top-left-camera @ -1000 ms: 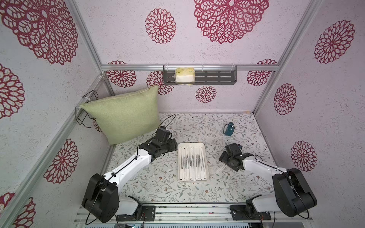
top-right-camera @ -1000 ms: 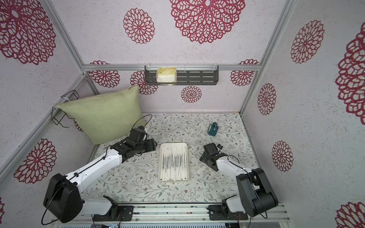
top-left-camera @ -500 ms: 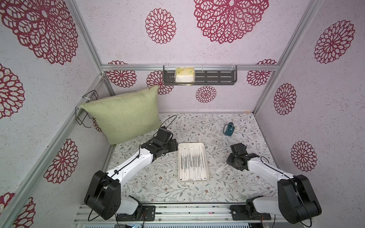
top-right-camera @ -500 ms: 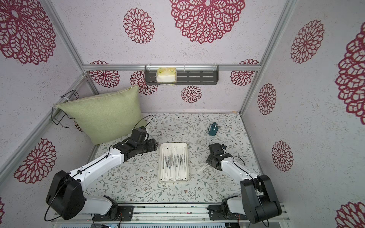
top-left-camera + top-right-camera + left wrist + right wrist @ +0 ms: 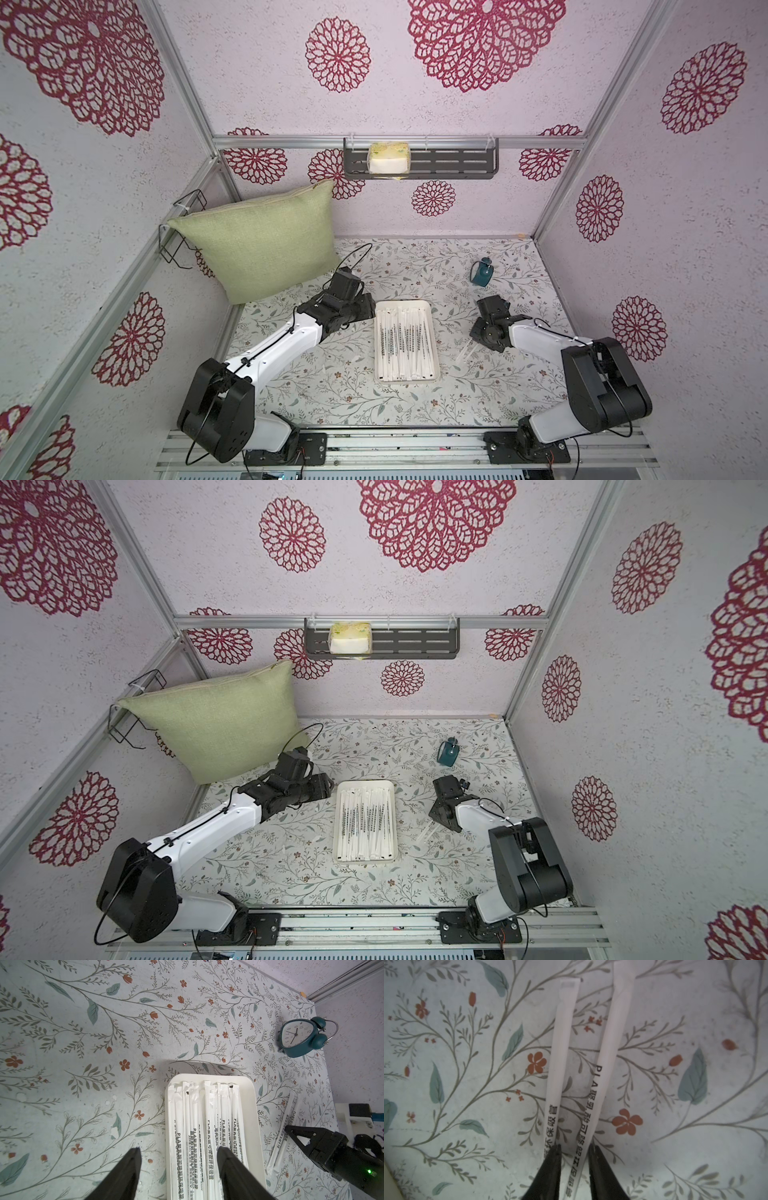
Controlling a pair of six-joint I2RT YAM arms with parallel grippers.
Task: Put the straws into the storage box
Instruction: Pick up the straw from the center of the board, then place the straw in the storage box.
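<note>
Right gripper (image 5: pixel 575 1146) fingers sit narrow astride one loose straw (image 5: pixel 603 1059), a second straw (image 5: pixel 562 1043) just outside; a pinch cannot be told. Left gripper (image 5: pixel 178 1148) fingers part open above the table just left of the storage box (image 5: pixel 248 1105).

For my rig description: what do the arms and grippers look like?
The left arm and right arm have white links, black joints and thin black cables. The left gripper and right gripper have black tapering fingers. A small green light glows on the right one.
</note>
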